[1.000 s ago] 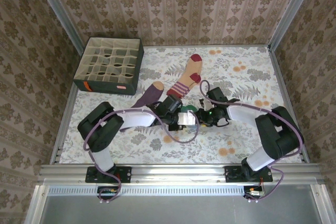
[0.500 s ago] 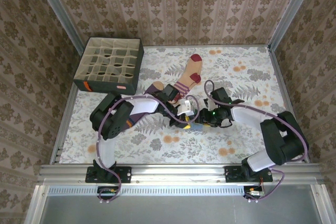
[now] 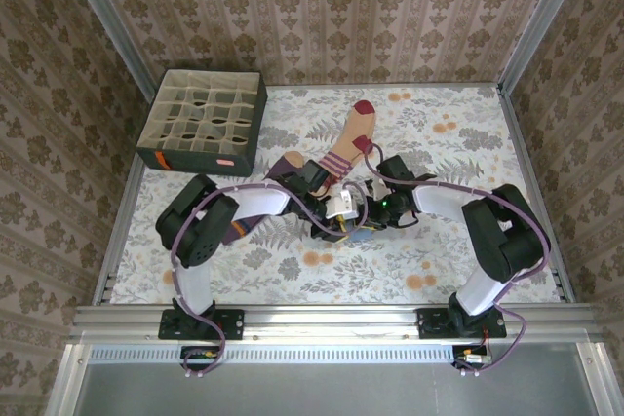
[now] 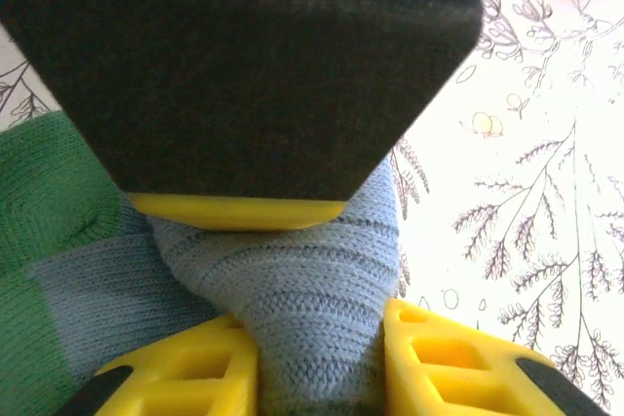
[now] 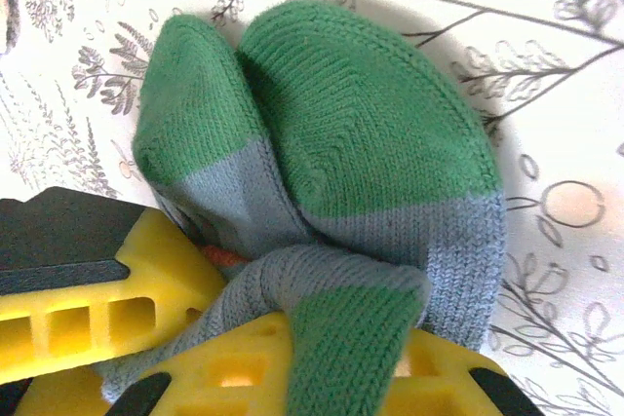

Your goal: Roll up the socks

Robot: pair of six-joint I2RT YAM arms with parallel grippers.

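Progress is early: left tool (image 4: 317, 377) and right tool (image 5: 210, 338) clench the bunched blue-grey sock (image 5: 331, 133); purple sock (image 3: 281, 169) and peach sock (image 3: 353, 133) lie unrolled.

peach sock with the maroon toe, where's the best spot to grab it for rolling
Likely the maroon toe, from straight above. The peach sock lies flat with that end free on the table, pointing away from the arms, while its striped cuff is partly covered by the left arm.
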